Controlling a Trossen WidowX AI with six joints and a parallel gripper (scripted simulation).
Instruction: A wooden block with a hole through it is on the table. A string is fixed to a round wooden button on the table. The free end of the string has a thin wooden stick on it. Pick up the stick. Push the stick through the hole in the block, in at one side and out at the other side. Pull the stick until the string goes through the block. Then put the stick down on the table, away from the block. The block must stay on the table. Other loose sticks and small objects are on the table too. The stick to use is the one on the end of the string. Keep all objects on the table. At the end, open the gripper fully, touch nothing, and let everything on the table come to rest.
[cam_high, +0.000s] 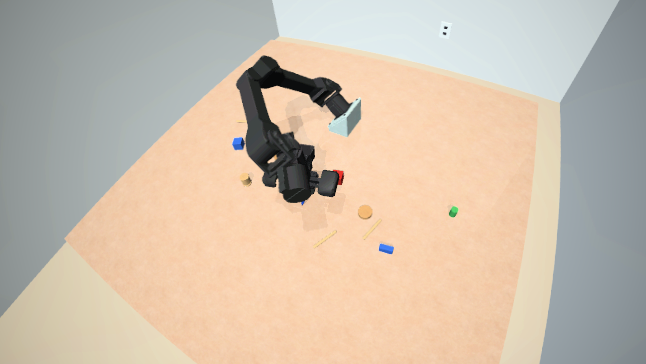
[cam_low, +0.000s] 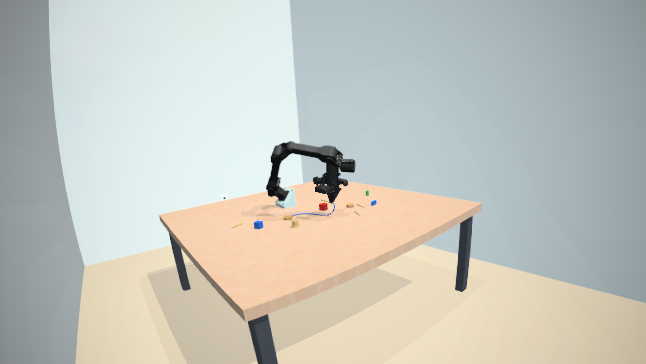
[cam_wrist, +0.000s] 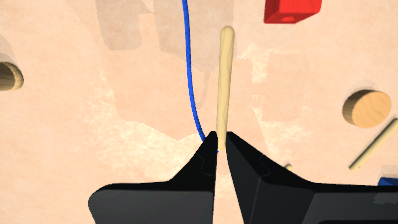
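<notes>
The red block (cam_high: 341, 176) (cam_low: 323, 206) (cam_wrist: 296, 7) stands on the table; a round hole mark shows on its near face in the wrist view. My gripper (cam_low: 332, 201) (cam_wrist: 220, 136) is shut on one end of the wooden stick (cam_low: 324, 201) (cam_wrist: 226, 75), above the table. The stick's free end points up the wrist view, left of the red block and apart from it. The blue string (cam_low: 311, 214) (cam_wrist: 189, 65) hangs from the held end and runs to the round wooden button (cam_low: 288, 218). The string is outside the block. The arm mostly hides the button in the top view.
A loose wooden disc (cam_high: 365, 212) (cam_wrist: 374, 107), loose sticks (cam_high: 325, 239) (cam_wrist: 375, 144) and a blue bar (cam_high: 386, 248) lie beyond the red block. A wooden cylinder (cam_high: 245, 179) (cam_low: 295, 223) and a blue cube (cam_high: 238, 144) (cam_low: 258, 225) stand on the other side. A green piece (cam_high: 453, 212) is farther off.
</notes>
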